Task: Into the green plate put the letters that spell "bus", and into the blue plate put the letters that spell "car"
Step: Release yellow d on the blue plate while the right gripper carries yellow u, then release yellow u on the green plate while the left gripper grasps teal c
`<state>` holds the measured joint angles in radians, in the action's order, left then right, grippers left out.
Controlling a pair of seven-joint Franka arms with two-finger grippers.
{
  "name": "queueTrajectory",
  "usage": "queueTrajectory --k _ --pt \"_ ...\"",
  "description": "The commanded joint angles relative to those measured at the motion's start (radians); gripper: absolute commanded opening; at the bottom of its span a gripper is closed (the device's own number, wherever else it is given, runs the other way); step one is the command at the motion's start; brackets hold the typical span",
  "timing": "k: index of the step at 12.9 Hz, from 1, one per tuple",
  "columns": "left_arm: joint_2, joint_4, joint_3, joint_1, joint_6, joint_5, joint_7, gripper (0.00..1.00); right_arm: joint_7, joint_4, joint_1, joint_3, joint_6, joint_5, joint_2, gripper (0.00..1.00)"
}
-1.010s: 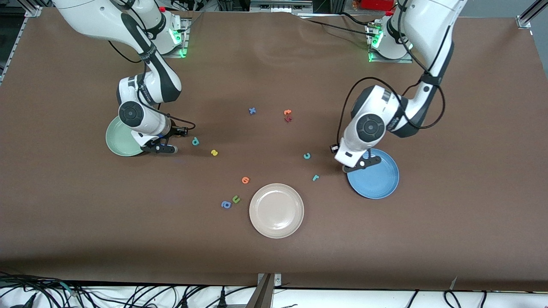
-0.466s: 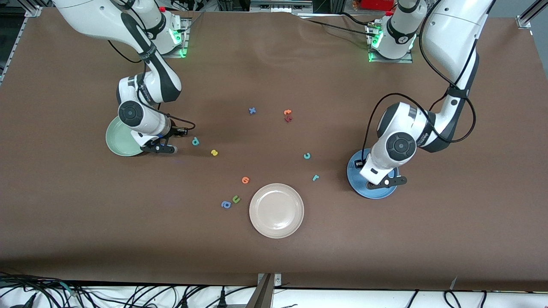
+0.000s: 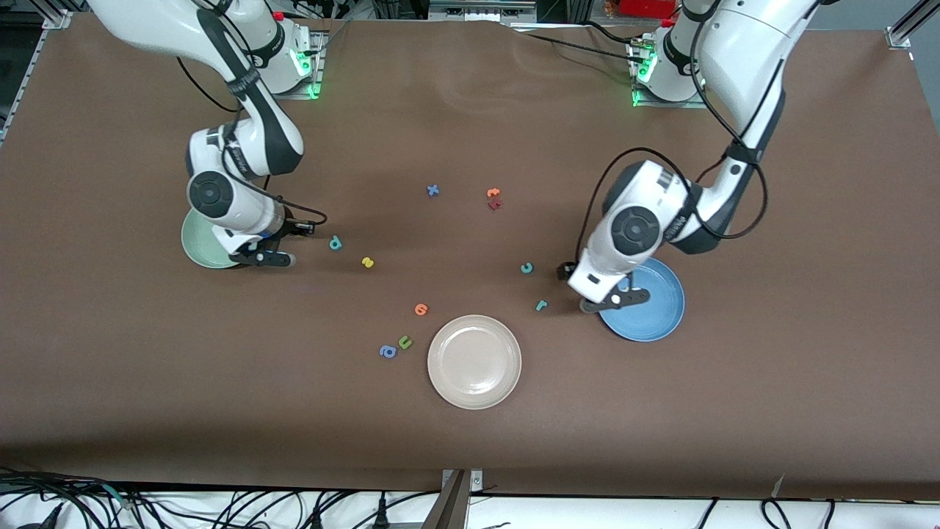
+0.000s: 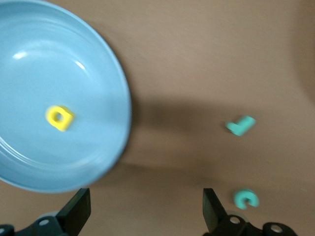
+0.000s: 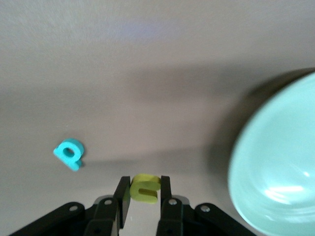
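The right pincer [image 5: 143, 194] holds the yellow u [image 5: 146, 187] just beside the green plate [image 5: 275, 167], a light, soft foam piece best pinched across its flat sides, while the left pincer [image 4: 142, 216] hangs wide by the blue plate [image 4: 113, 73].

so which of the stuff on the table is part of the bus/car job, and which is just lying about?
Job:
green plate
blue plate
yellow u, in the shut right gripper
teal b
yellow s
yellow a, in the blue plate
teal c
teal r

Lying about:
beige plate
blue x
green u
blue a
orange letter
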<state>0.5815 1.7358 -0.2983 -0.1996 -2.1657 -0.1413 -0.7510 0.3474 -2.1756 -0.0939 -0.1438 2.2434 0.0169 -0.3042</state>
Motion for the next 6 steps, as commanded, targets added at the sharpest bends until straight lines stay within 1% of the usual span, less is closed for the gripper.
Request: queueTrajectory --k 1,2,4,5,6 --pt "0.03 -0.024 -0.016 -0.056 -0.095 -0.014 -0.06 1.0 -0.075 0.098 0.005 0.076 -0.203 0.014 0.046 0.11" --pt "0.058 -0.024 -0.016 -0.072 -0.135 -0.014 -0.091 1.0 -0.137 0.106 0.005 0.125 -0.221 0.014 0.054 0.12" --pt "0.105 -0.024 -0.016 -0.102 -0.227 -0.015 -0.164 1.0 -0.275 0.103 0.005 0.231 -0.211 0.014 0.037 0.12" --pt "0.128 -0.024 -0.015 -0.13 -0.238 -0.02 -0.185 1.0 -0.325 0.102 0.005 0.269 -0.199 0.014 0.018 0.11" --pt "0.144 -0.024 -0.015 -0.136 -0.238 -0.027 -0.183 1.0 -0.353 0.094 0.006 0.291 -0.174 0.014 0.001 0.12"
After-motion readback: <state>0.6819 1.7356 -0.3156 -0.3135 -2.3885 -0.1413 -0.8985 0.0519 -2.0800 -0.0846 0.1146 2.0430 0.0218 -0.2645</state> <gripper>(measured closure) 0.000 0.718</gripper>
